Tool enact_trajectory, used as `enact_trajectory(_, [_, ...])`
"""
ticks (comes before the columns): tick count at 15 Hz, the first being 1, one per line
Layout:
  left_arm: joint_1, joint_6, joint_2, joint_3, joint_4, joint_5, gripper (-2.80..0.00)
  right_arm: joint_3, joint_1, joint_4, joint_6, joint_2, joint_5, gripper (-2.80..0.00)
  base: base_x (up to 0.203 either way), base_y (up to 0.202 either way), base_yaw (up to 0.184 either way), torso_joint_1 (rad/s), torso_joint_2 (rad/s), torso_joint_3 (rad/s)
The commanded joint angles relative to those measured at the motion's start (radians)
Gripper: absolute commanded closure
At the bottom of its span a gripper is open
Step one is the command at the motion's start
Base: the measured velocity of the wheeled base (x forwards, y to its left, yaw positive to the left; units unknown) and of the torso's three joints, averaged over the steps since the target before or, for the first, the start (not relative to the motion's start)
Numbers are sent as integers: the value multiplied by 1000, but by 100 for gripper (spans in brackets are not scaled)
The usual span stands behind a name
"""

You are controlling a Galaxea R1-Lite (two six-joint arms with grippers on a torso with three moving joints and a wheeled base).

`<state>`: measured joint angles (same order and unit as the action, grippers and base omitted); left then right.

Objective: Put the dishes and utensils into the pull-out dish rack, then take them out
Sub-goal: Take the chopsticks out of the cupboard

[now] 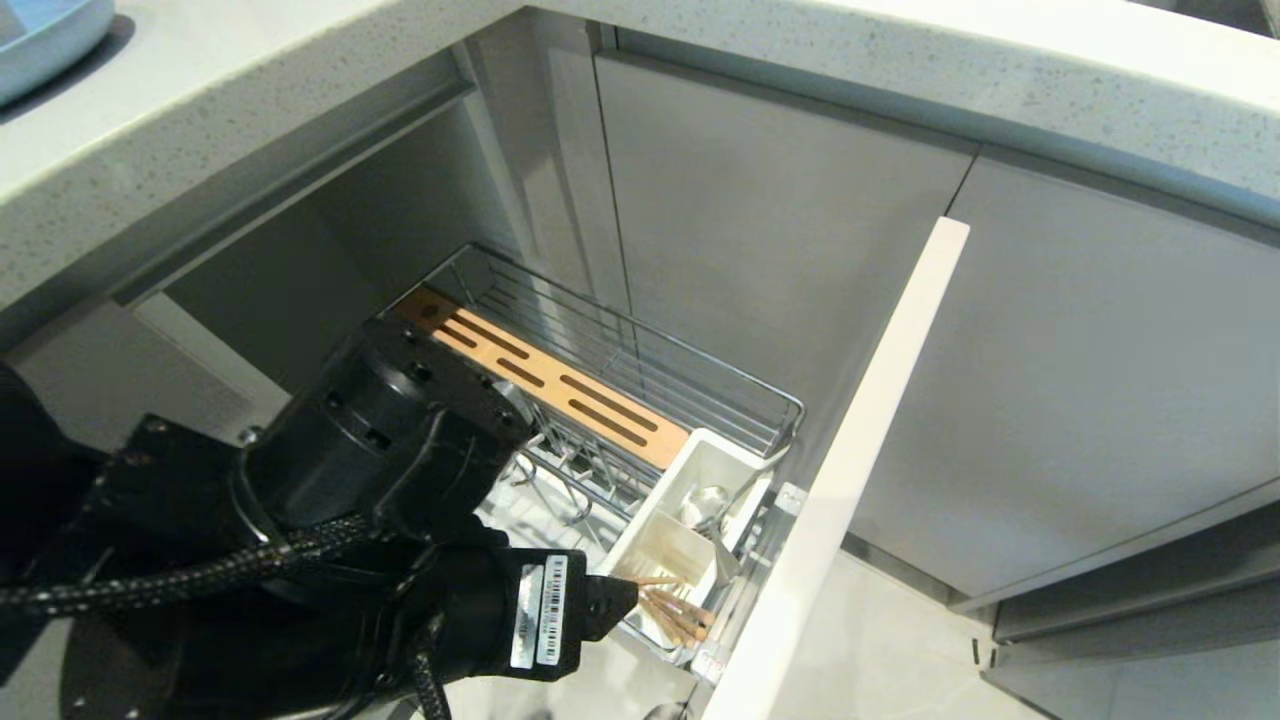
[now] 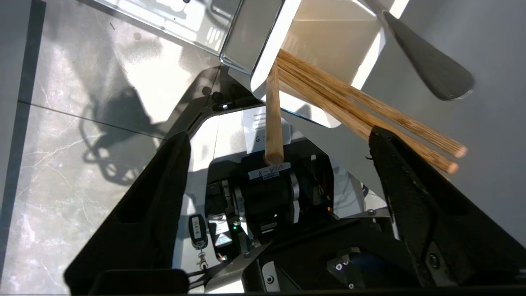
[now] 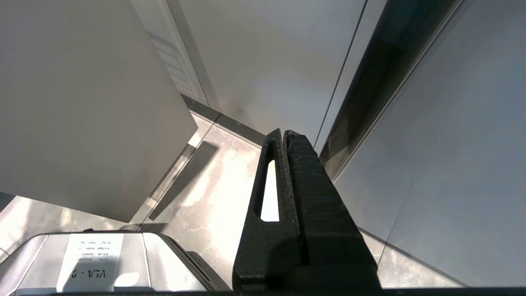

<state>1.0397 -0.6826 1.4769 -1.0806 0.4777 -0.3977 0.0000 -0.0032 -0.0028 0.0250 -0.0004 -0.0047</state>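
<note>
Chopsticks (image 2: 361,119), thin light-brown wood, were seen standing in white plastic caddy (image 1: 690,520); left gripper (image 2: 279,160) spread, nothing pinched; plate still unloaded.

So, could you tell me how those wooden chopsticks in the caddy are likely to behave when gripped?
The chopsticks look thin, stiff and probably light. They lean loosely from the white caddy, splayed apart, so they may scatter or pivot. The round shafts could roll between the open left gripper fingers.

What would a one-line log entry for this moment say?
left gripper: open beside chopsticks | chopsticks: standing in white caddy | spoon: in caddy | right gripper: shut, parked
</note>
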Motion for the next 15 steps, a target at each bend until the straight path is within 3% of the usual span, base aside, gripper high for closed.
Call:
enact_trajectory(1, [-13,-4,34,12,-15,-3,-280,2,0,0,0,-3,0,0,0,0,0,0,0,0])
enact_trajectory(12, [-44,0,43,27,-68,-4,-280,2,0,0,0,-3,0,0,0,0,0,0,0,0])
enact_trajectory(13, [-44,0,43,28,-68,-4,-223,2,0,0,1,-4,0,0,0,0,0,0,0,0])
enact_trajectory(14, [-43,0,43,28,-69,-4,0,2,0,0,0,-4,0,0,0,0,0,0,0,0])
enact_trajectory(15, [-44,0,43,30,-70,-4,0,2,0,0,0,-4,0,0,0,0,0,0,0,0])
